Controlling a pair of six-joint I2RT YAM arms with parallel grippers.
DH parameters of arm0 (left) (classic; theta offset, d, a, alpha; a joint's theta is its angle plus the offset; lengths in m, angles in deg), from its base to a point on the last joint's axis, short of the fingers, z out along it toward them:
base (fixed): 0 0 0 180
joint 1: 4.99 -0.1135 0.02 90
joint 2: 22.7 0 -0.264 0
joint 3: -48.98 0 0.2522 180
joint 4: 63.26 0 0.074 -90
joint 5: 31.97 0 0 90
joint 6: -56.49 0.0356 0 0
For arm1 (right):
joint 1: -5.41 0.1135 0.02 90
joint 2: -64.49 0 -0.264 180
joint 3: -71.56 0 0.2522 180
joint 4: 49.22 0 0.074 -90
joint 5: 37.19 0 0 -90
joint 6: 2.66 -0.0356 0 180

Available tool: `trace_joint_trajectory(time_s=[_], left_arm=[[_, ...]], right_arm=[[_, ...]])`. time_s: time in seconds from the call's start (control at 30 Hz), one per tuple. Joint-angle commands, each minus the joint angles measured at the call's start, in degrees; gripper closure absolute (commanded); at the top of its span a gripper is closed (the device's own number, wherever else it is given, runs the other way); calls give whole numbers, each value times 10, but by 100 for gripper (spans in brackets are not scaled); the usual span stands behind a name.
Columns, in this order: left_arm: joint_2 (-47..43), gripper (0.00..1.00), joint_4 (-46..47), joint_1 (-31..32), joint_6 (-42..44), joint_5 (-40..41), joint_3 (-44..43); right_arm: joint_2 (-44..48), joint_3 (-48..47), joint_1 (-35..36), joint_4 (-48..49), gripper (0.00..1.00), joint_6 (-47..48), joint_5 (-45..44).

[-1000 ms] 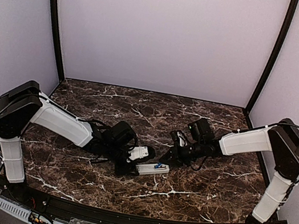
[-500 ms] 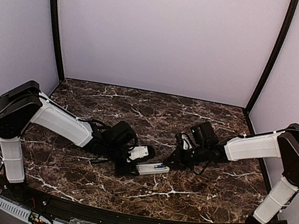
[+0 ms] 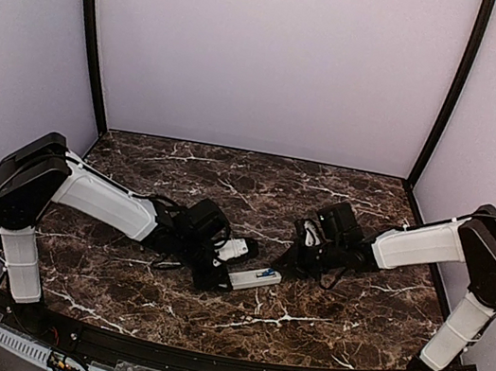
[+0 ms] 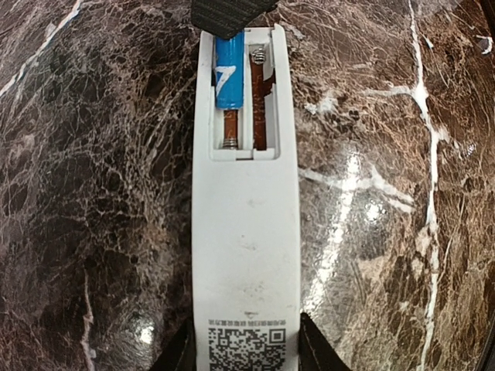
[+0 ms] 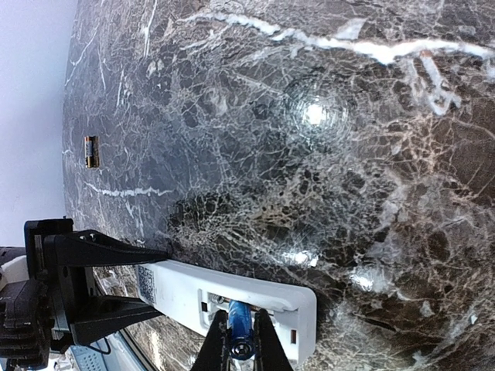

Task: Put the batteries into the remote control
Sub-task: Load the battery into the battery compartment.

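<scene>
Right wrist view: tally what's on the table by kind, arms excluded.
remote control: 1
blue battery: 1, at the remote's open recess
small loose item: 1, dark and yellowish, near the wall, too small to identify
Total: 3

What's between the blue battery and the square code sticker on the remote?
Left wrist view: below the blue battery a small spring, then plain white remote control down to the code sticker.
</scene>
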Motion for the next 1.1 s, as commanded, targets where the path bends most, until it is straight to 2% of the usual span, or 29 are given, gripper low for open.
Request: trace_joint_trajectory(time_s=[0.0,0.77,0.9,1.07], left_arm=[[18,100,-41,1,-33,1,-3],[14,100,-30,23,-28,30,7],[15,100,-31,24,-27,30,7],[15,100,-34,24,-27,31,5]], right_arm=[[-17,18,8,7,100,-10,-18],[-37,24,34,-3,100,-38,-3],[-33,24,34,-11,93,-37,-5],[-32,7,34,-29,91,-26,-20]])
